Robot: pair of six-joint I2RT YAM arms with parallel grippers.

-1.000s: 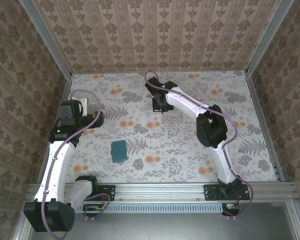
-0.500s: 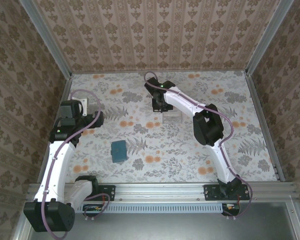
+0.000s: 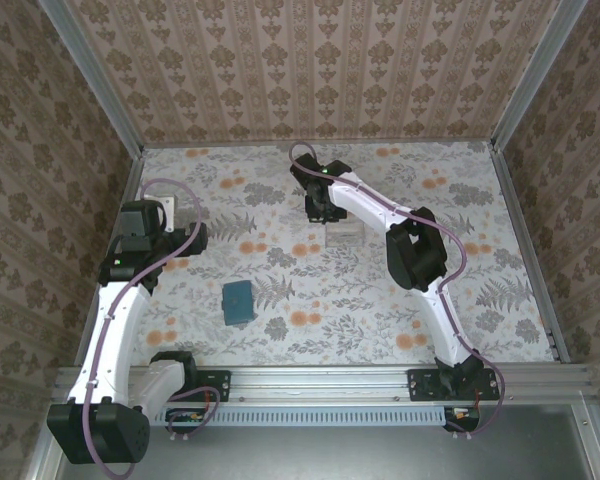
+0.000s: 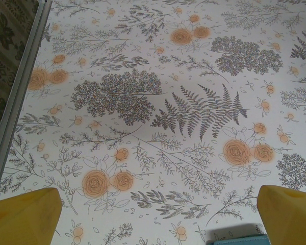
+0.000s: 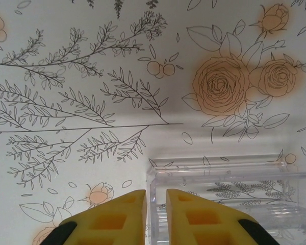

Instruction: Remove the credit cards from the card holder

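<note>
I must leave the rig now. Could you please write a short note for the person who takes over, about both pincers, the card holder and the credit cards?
Left pincer: wide open, empty, well above the table.
Right pincer: jaws a narrow gap apart, nothing seen between them, over the left end of the clear tray.
Card holder: flat on the table, left of centre, touched by neither pincer.
Credit cards: I cannot tell whether any lie in the tray or remain in the holder.
Done: not certain.
Left: check the tray, then the holder, and take out any remaining cards.
</note>
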